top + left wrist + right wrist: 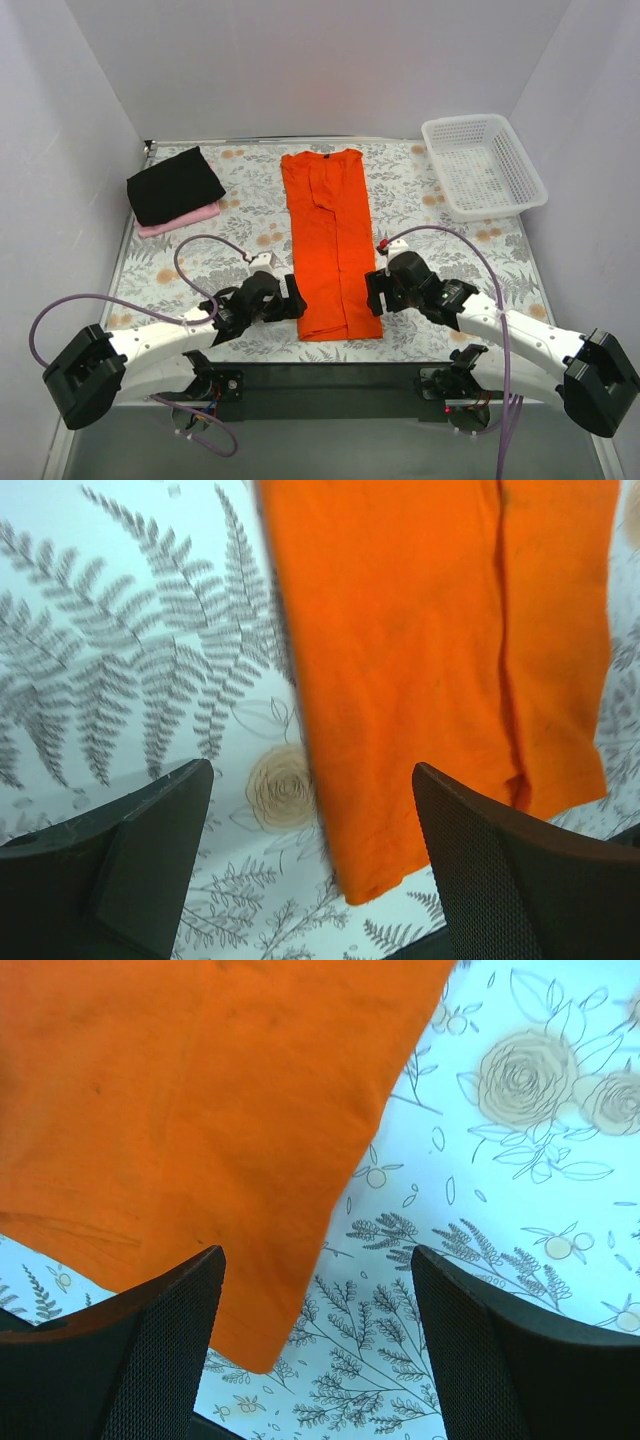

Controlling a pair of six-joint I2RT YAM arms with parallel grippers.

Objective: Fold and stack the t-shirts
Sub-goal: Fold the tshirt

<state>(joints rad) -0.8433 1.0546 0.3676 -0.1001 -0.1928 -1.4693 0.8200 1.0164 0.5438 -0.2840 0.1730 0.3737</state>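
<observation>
The orange t-shirt (330, 245) lies flat in the middle of the table, folded lengthwise into a long strip, collar at the far end. My left gripper (293, 306) is open and empty at the strip's near left corner; in the left wrist view the orange t-shirt (440, 650) has its corner between the fingers of the gripper (312, 825). My right gripper (372, 292) is open and empty at the near right corner; its wrist view shows the gripper (318, 1310) over the orange t-shirt's corner (200, 1110). The black t-shirt (175, 184) lies folded on the pink t-shirt (185, 219) at the far left.
A white mesh basket (484, 166) stands at the far right corner. The table wears a floral cloth (450, 240). White walls close in the left, back and right sides.
</observation>
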